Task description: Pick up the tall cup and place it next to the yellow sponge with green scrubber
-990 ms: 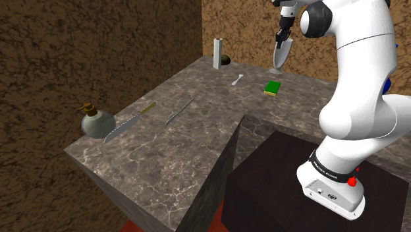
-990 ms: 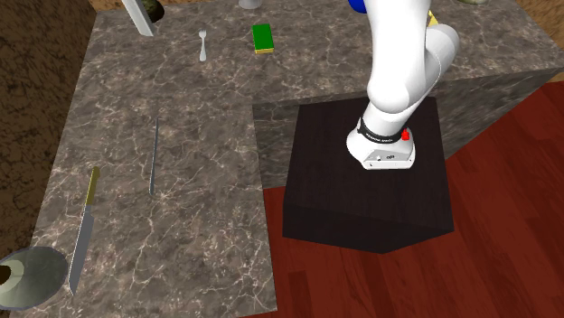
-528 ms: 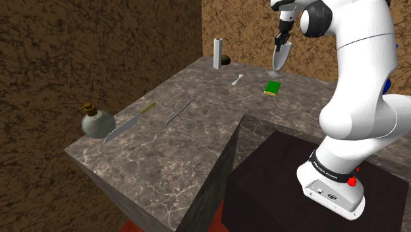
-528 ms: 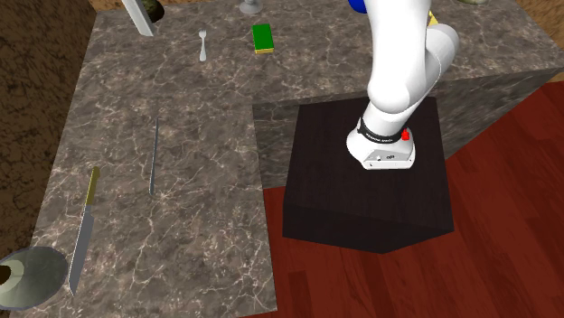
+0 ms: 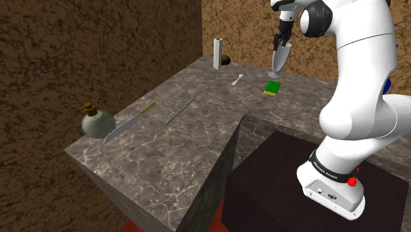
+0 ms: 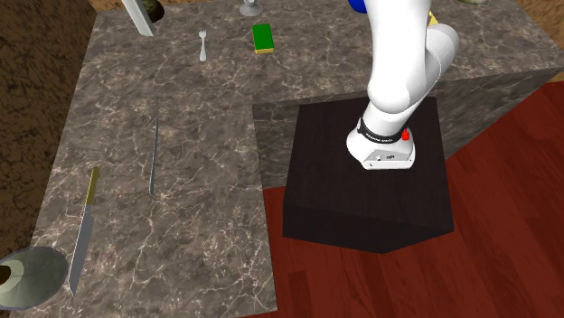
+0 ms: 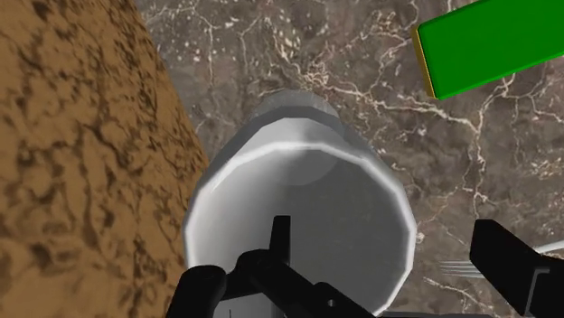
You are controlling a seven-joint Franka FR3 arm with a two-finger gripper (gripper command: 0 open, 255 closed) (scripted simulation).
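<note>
Wrist view shows your pincer released, its fingers spread wide. The grey tall cup sits beneath them, off to one side, open mouth facing up, and one finger stands clear of its rim. The cup stands tilted on the marble counter. The green-topped sponge lies near, on the pincer's side away from the brown wall.

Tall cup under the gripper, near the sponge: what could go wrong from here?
1. The tall cup is close to the brown wall; a sideways move could knock it there.
2. Its foot is narrow and it looks tilted in the shoulder view; let go so, it may topple toward the sponge.
</note>
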